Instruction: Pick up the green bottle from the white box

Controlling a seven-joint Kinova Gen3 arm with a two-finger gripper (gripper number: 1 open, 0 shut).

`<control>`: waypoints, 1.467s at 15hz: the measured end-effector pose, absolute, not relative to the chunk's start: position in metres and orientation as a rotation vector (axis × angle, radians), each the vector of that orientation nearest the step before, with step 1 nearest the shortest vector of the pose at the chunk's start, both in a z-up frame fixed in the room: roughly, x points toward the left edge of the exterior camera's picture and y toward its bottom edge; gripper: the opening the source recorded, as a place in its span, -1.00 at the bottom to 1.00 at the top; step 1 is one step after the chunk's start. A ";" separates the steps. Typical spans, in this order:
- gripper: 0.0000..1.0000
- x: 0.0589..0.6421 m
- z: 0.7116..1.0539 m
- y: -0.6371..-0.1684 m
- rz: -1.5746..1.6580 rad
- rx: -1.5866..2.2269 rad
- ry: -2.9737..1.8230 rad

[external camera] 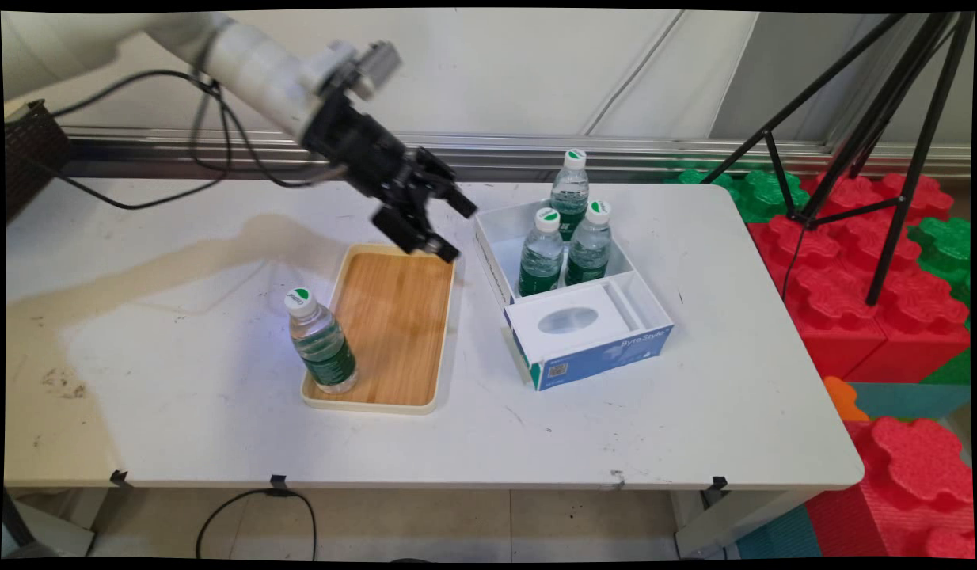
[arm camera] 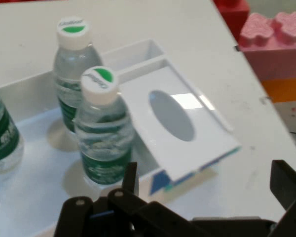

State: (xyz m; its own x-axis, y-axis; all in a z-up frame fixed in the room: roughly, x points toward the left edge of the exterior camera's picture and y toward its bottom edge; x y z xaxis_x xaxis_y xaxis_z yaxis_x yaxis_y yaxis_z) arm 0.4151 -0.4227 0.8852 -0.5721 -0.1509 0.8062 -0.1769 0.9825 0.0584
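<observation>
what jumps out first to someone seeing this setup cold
The black gripper hangs open above the gap between the wooden tray and the white box. Three water bottles stand in the box, and a fourth bottle stands on the tray's near left corner.

reaches in from the upper left, angled down toward the right, gripper (external camera: pixel 457 231) raised in mid-air with fingers (external camera: pixel 461 203) spread apart.

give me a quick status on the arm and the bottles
End effector open, empty, above the tray's far edge. One bottle on tray, three bottles in white box.
</observation>
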 end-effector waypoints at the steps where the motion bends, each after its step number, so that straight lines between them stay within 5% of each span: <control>1: 1.00 0.405 0.876 -0.430 0.047 0.241 -2.194; 22: 1.00 0.312 0.790 -0.497 0.122 0.384 -2.188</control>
